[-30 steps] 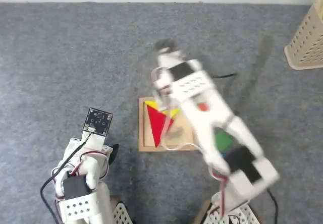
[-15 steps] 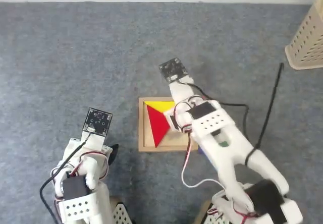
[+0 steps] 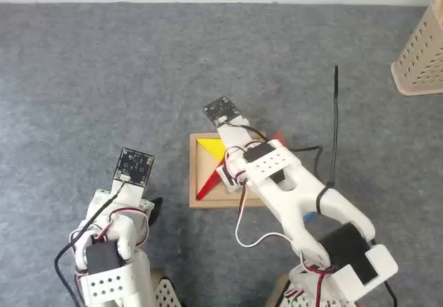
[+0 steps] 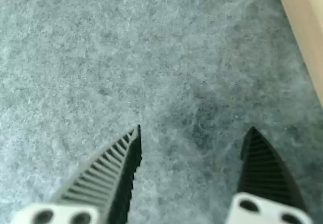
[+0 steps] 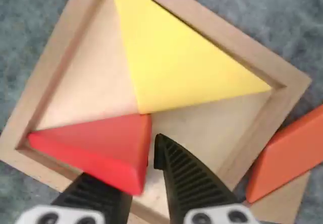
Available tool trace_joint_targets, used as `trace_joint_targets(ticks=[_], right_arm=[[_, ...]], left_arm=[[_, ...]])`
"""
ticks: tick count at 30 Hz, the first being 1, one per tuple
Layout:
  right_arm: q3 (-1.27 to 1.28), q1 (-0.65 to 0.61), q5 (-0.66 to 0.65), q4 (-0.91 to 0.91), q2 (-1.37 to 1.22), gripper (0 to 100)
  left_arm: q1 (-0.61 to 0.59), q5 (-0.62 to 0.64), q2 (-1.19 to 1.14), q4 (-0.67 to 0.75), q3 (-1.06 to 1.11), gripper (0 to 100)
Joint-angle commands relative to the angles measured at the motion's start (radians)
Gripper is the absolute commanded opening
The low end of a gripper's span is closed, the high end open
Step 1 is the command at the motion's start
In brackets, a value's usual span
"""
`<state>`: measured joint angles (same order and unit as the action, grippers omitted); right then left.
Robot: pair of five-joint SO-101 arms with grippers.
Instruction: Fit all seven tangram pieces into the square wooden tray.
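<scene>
The square wooden tray [image 3: 194, 175] [image 5: 60, 57] lies mid-table on grey carpet. A yellow triangle [image 3: 211, 146] [image 5: 176, 57] lies flat in its far part. My right gripper [image 5: 146, 158] is down inside the tray, shut on the edge of a red triangle [image 5: 96, 143] [image 3: 205, 183], which stands tilted against the tray's left side. An orange piece [image 5: 287, 153] [image 3: 278, 140] rests outside the tray's right rim. My left gripper [image 4: 195, 129] [image 3: 154, 210] stands open just above bare carpet left of the tray, whose edge [image 4: 303, 22] is nearby.
A beige perforated basket [image 3: 422, 51] stands at the far right. A black cable [image 3: 336, 113] runs up beside the right arm. A bit of a blue piece [image 3: 309, 217] peeks out under that arm.
The right arm swung left and lower over the tray. The red triangle, flat before, now stands tipped up at the tray's left side. The left arm has kept still.
</scene>
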<state>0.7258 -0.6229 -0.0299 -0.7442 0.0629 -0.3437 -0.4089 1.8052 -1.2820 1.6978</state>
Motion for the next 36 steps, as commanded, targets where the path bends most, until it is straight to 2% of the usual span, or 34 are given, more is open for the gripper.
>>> trace_joint_targets(ticks=[1, 11, 18, 27, 36], right_arm=[[-0.091, -0.008, -0.018, -0.013, 0.016, 2.6], [-0.216, 0.004, -0.020, -0.142, 0.016, 2.6], [-0.287, 0.007, -0.020, -0.130, -0.005, 2.6], [-0.450, 0.004, -0.021, -0.124, -0.196, 2.6], [-0.497, -0.018, -0.021, -0.116, -0.243, 2.6]], left_arm=[[0.002, 0.006, 0.017, -0.002, -0.013, 30], [0.002, 0.006, 0.017, -0.002, -0.013, 30], [0.002, 0.006, 0.017, -0.002, -0.013, 30], [0.002, 0.006, 0.017, -0.002, -0.013, 30], [0.002, 0.006, 0.017, -0.002, -0.013, 30]])
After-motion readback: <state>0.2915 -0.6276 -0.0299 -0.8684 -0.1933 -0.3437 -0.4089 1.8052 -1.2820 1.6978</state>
